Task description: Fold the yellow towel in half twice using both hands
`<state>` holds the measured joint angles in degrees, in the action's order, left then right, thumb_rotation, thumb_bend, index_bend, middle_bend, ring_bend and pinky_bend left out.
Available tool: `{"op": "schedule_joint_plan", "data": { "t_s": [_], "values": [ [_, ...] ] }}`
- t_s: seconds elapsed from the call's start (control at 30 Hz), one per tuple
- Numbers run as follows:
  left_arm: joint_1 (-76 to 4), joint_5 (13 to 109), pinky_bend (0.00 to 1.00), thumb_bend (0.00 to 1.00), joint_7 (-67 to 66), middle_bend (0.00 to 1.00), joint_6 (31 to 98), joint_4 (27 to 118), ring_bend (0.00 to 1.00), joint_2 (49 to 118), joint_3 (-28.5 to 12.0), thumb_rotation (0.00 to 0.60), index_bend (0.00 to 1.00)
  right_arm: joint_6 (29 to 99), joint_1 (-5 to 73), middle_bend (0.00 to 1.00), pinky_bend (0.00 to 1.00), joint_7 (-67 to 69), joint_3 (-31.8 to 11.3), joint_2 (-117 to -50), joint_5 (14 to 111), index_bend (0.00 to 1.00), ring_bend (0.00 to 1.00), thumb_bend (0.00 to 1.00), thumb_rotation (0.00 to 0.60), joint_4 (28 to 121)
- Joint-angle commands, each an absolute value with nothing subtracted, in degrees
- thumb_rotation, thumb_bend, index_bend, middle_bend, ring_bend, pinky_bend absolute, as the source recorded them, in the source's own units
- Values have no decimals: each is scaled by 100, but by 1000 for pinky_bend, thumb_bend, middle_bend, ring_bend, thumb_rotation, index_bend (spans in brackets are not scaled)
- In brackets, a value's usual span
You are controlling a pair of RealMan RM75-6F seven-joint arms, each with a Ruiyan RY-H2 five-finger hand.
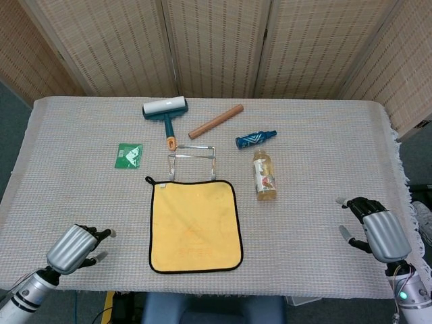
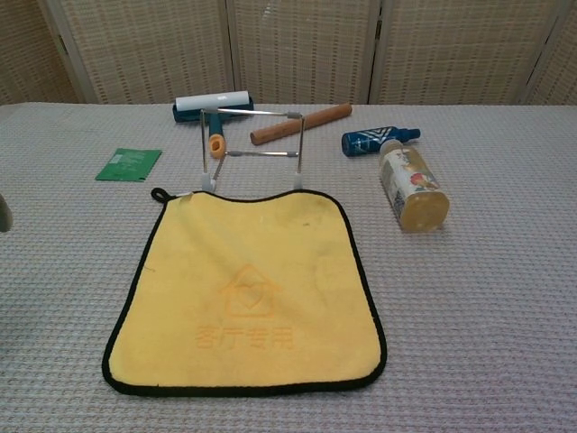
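At the near centre of the table point(image 1: 324, 175), your yellow towel point(image 1: 195, 225) lies flat and fully unfolded, black-edged, with its hanging loop at the 11 o'clock corner. No fold has been made in it.

Neither hand touches the towel. Your left hand point(image 1: 73, 246) sits at roughly 8 o'clock from the towel, near the table's front edge and well apart from the cloth; its fingers look loosely curled with pale tips showing, and it holds nothing. Your right hand point(image 1: 372, 224) sits at about 3 o'clock from the towel, near the right edge of the table, fingers parted and empty. In the chest view only a sliver shows at the left border, too little to identify.

Working outward from the towel: a bent wire rack point(image 2: 251, 152) stands just beyond its far edge at 12 o'clock, its feet close to the hem. At 2 o'clock a bottle of amber liquid point(image 1: 264, 175) lies on its side, apart from the towel. Beyond it, a small blue bottle lies tilted. At 12 o'clock, behind the rack, you have a lint roller point(image 1: 166, 115) with a teal handle and orange end, and to its right a wooden rolling pin point(image 1: 216, 121) set diagonally. At 10 o'clock lies a flat green packet point(image 1: 129, 155).
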<state>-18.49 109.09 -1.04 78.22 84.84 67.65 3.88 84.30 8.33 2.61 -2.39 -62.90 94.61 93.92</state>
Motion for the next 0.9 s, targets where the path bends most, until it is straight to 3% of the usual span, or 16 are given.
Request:
{"op": "schedule_joint_plan", "data": {
  "t_s": [0.03,0.33,0.9],
  "values": [
    [-2155,11280,901,260,-61,833,7555,8256,786,6994,561,600,435,8385,877,383,345,232,-216,-6264,9513,256,321,344,600,9412],
    [-2589,11704,905,260,-18,854,7296,7730,804,7591,764,600,439,8333,910,383,345,250,-169,-6280,9512,256,321,345,600,9414],
    [-2876,11563,905,260,-165,858,7042,6992,807,8491,936,600,433,8383,871,383,345,275,-117,-6262,9467,256,321,344,600,9415]
  ]
}}
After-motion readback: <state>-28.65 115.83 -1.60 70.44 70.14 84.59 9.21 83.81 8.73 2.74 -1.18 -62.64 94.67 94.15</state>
